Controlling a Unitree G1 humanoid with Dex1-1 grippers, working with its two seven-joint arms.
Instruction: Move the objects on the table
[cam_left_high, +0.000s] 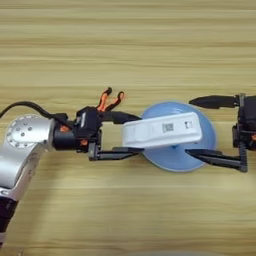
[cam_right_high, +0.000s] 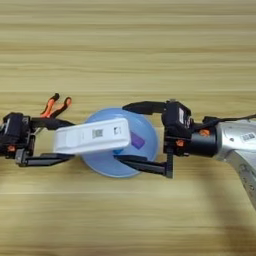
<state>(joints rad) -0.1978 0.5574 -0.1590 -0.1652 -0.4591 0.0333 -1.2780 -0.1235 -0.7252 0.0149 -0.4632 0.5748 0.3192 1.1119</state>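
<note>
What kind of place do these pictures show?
Probably a robot test bench: a bare wooden table, two end effectors, left and right, and only small props, a white bar over a blue plate.

White bar (cam_left_high: 163, 130): small dark code mark on its top face, too small to read.

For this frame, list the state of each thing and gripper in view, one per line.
White bar: held level over the plate by the left gripper.
Blue plate: flat on the table, partly hidden by the bar.
Purple block: lying on the plate, partly hidden.
Left gripper: shut on the bar.
Right gripper: open, straddling the plate.
</note>
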